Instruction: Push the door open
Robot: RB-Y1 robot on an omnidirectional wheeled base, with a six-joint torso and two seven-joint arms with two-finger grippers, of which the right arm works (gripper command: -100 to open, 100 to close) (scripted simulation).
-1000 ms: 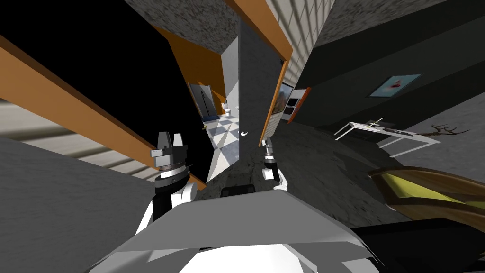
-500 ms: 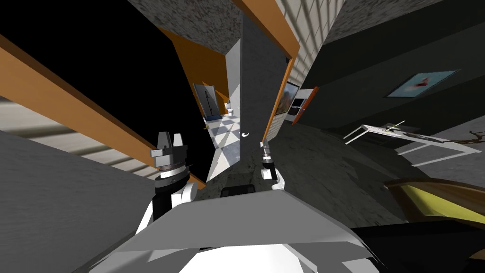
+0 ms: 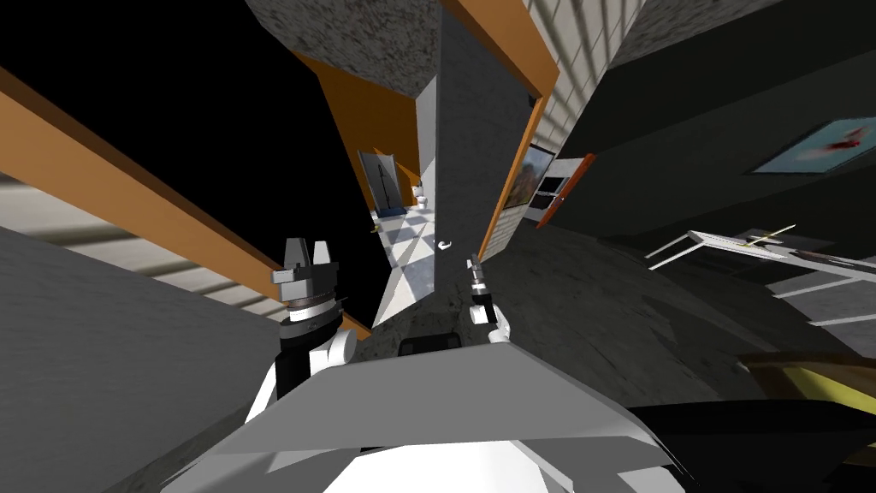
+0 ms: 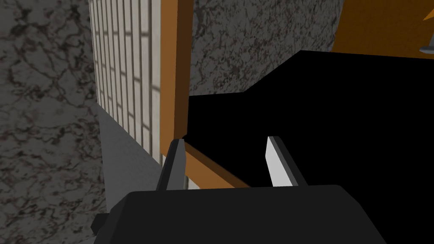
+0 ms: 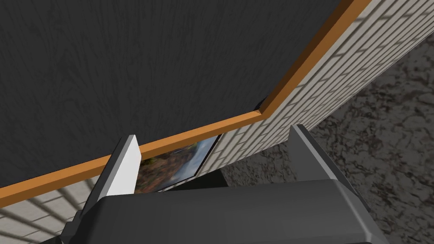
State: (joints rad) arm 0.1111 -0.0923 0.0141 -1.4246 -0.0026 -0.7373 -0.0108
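A dark speckled floor [image 3: 599, 308] and a brick wall [image 5: 339, 72] are seen around an orange frame [image 3: 505, 201], with checkered tiles [image 3: 411, 244] showing past it. The door [image 3: 475, 128], dark grey, sits straight ahead in that frame and stands partly open, handle [image 3: 443, 246] at the free edge. The right gripper [image 3: 473, 260] is held low in front of the door, just beside the handle, fingers [image 5: 125, 163] spread wide, nothing gripped. Contact can't be made out. The left gripper [image 3: 309, 248] is raised off to the left, well apart from the door, likewise spread and empty.
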